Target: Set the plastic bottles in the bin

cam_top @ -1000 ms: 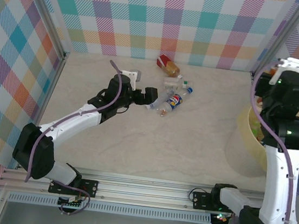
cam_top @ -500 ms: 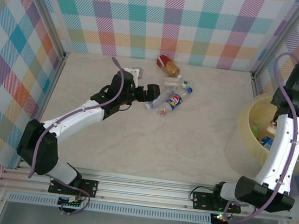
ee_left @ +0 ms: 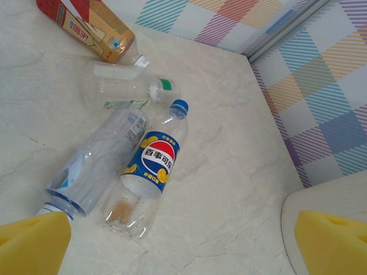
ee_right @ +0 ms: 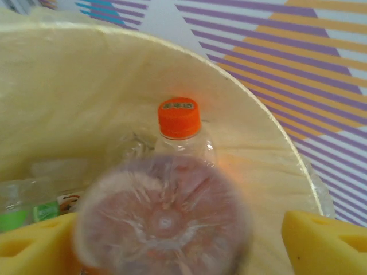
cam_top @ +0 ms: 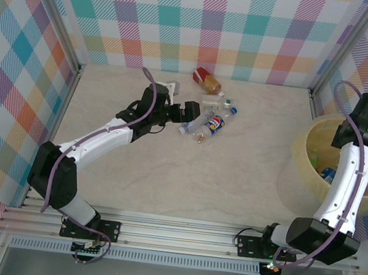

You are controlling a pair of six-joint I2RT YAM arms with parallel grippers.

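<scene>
Four plastic bottles lie together on the table: a red-and-brown labelled one (ee_left: 86, 26), a clear one with a green cap (ee_left: 123, 86), a blue-capped Pepsi bottle (ee_left: 152, 166) and a clear blue-rimmed one (ee_left: 97, 163). My left gripper (ee_left: 183, 246) hovers just short of them, open, with only the blue-rimmed bottle's neck near its left pad (ee_left: 34, 243). My right gripper (ee_right: 180, 246) is open over the bin (cam_top: 305, 162). A blurred clear bottle (ee_right: 163, 220) drops base-up between its yellow pads (ee_right: 327, 243), clear of the right one. Below lie an orange-capped bottle (ee_right: 179, 117) and green-labelled ones (ee_right: 23, 212).
Checked walls close in the table at the back and both sides. The bin (ee_right: 103, 86) stands against the right wall, with my right arm (cam_top: 366, 130) bent over it. Bare marble table (cam_top: 233, 177) lies between the bottle cluster and the bin.
My right arm swung over the bin and lowered, then its gripper opened and let the bottle go. My left arm reached a little further toward the bottles, still open.
</scene>
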